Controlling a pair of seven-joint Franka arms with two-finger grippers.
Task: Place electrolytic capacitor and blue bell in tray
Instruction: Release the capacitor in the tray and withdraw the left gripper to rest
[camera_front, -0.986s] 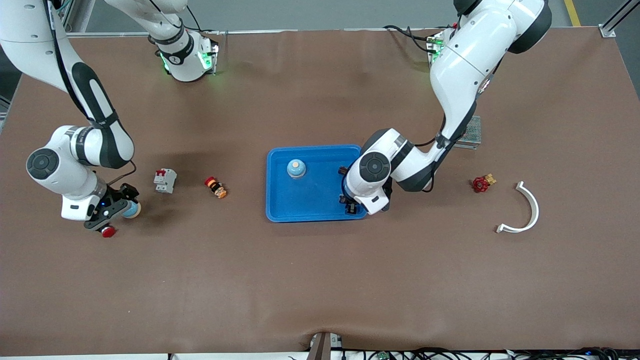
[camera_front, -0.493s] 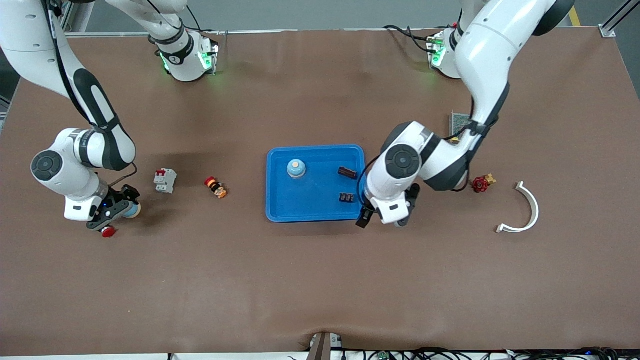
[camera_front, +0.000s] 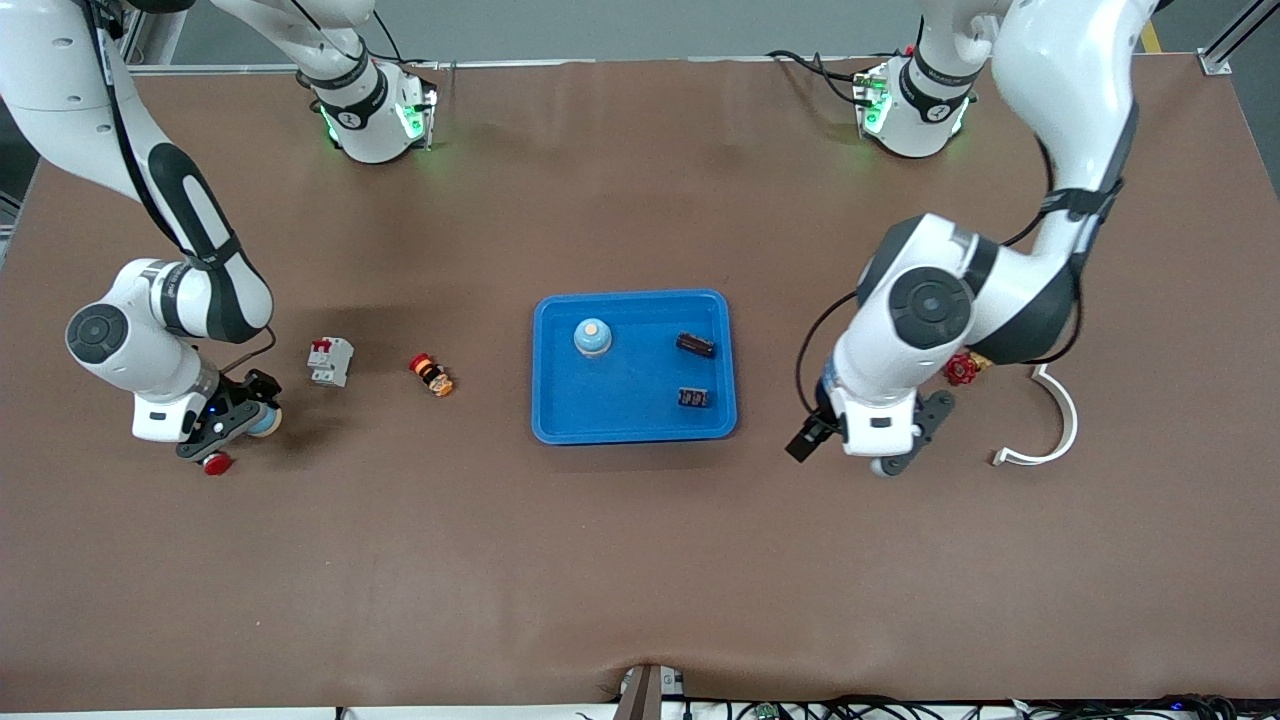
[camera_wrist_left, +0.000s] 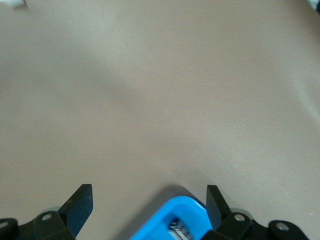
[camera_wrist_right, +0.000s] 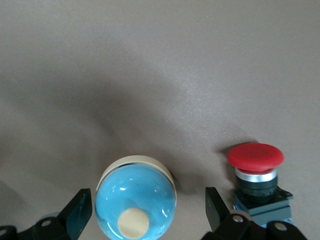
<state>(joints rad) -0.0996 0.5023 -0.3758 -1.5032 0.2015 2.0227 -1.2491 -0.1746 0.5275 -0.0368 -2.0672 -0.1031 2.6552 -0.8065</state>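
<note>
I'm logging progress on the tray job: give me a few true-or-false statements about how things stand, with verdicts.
1. A blue bell and a dark capacitor sit in the tray. True.
2. The left gripper is shut on a part. False: its jaws are open and empty, over bare table beside the tray.
3. The right gripper has its jaws open on either side of a second blue bell. True.
4. The red push button lies in the tray. False: it stands on the table beside the second blue bell.
</note>
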